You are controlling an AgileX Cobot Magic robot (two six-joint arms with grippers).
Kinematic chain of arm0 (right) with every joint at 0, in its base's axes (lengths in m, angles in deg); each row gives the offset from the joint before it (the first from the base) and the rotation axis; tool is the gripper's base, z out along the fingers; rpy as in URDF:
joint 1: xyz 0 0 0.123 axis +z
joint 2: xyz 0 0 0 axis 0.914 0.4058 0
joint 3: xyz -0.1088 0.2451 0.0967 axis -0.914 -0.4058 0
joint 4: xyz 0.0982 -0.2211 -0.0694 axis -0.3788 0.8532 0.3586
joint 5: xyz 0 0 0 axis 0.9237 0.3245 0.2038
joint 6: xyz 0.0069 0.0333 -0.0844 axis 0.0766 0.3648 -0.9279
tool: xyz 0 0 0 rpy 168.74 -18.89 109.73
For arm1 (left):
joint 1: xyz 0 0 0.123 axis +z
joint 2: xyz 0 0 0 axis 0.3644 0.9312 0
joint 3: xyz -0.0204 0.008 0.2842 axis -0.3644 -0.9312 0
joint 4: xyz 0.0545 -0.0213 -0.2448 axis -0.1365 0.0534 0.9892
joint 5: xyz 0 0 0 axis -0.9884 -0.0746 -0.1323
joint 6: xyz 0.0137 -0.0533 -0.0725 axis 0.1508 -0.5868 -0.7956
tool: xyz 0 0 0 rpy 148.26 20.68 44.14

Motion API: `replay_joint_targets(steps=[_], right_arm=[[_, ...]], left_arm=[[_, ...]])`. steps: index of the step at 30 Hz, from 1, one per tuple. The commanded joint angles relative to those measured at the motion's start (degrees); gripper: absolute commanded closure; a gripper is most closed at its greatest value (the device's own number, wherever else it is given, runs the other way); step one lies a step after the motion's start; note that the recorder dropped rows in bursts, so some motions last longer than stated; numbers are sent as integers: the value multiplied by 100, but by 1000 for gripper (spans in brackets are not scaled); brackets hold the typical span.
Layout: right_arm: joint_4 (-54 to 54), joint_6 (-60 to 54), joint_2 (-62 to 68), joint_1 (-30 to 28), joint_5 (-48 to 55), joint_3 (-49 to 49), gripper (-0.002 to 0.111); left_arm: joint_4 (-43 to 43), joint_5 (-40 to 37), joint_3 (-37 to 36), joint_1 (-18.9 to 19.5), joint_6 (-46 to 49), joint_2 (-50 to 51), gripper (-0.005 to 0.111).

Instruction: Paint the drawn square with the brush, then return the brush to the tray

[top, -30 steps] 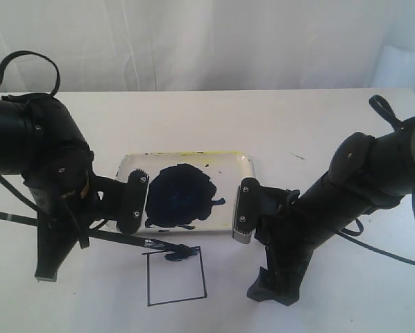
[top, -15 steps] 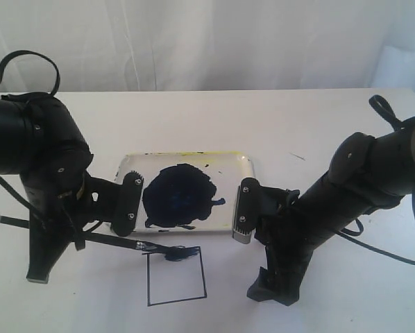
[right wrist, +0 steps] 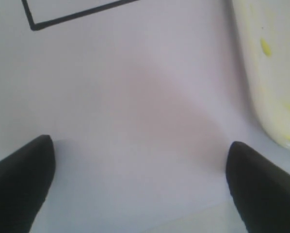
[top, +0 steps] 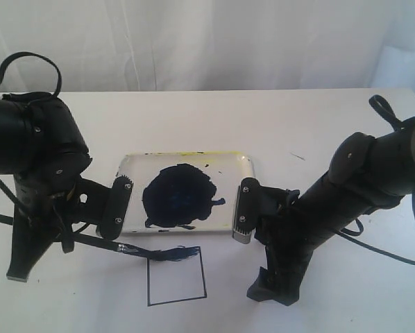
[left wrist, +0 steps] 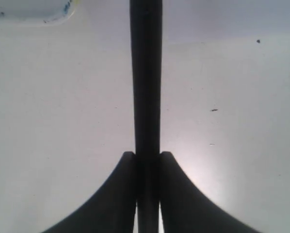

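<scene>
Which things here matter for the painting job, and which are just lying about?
Job: brush, gripped in the left tool; square; tray.
Lying about: right tool, open and empty; cable; small dark mark on the table.

I see my left gripper (left wrist: 147, 156) clamped on the brush (left wrist: 146, 73), whose black handle runs straight up the middle of the frame to its top edge. A rounded corner of the tray (left wrist: 33, 12) shows in the upper left, beside plain white paper (left wrist: 232, 145).
</scene>
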Motion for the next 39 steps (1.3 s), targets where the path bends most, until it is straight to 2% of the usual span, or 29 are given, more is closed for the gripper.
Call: replay_joint_targets(steps=[1,5,15,24,29,39], right_arm=[[231,129,192,1,311,-127,19],[231,129,192,1,311,-127,19],[231,129,192,1,311,-127,19],[231,129,192,1,311,-127,19],[231,129,192,1,311,-127,19],[231,129,192,1,311,-127,19]], left_arm=[[-155,-274,-14,-25,-15,-46,107],[-278,-362,-14,-25,-46,-47,107],[-234,23,51,-25,-365,-211,107],[526,552,51,-73,-289,-293,107],[715,834,51,-121,-289,-247,107],[733,841,51,-121,-326,13,107]])
